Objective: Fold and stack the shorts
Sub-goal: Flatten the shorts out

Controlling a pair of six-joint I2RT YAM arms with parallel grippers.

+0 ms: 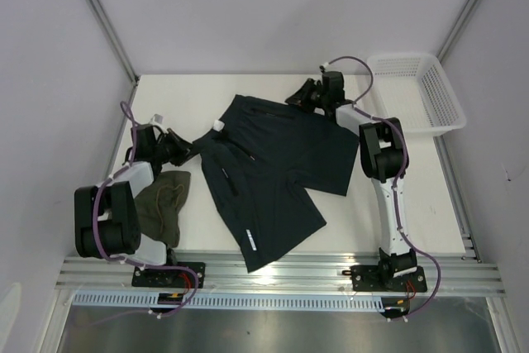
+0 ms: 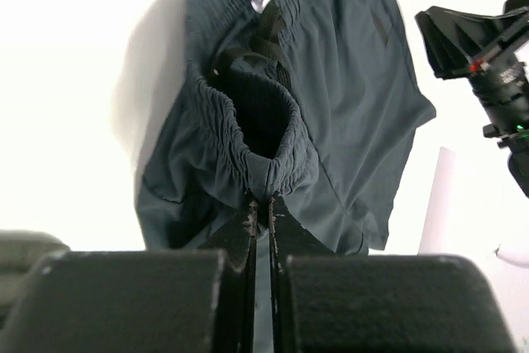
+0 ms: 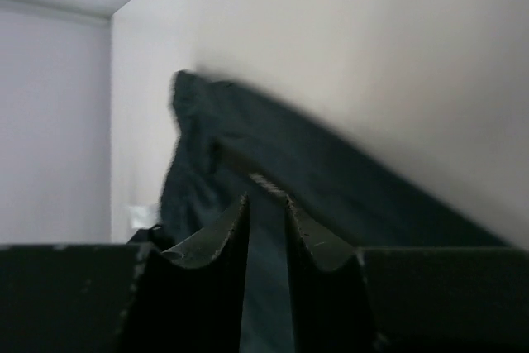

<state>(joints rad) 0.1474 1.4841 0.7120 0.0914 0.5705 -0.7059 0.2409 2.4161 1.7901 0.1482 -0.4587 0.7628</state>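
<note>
So, biggest thing first: the white table (image 1: 190, 97) carries everything. The navy shorts (image 1: 273, 171) take up the middle of it, spread mostly flat, with the waistband (image 2: 248, 121) pointing at the left edge, one leg reaching toward the right edge and the other running down to the near edge. Next up is the white mesh basket (image 1: 413, 93), sitting at the far right corner, well apart from the cloth. Then the olive shorts (image 1: 163, 204), just a folded bundle by the near left corner, right beside the left arm's base and close to the navy pair; I can't tell if the two actually touch. Now the small stuff. The left gripper (image 2: 263, 204) is over by the left edge, fingers pressed together and pinching the gathered waistband of the navy shorts, which bulges into a puckered loop right past the tips in the wrist view. The right gripper (image 3: 267, 200) is at the far edge of the table, at the far side of the navy shorts; its fingers are spread a little, with a narrow gap between them and dark cloth showing through it. That view is blurry, so I can't say whether any cloth sits between the tips. There's also a tiny white tag (image 1: 219, 126) at the waistband.
</note>
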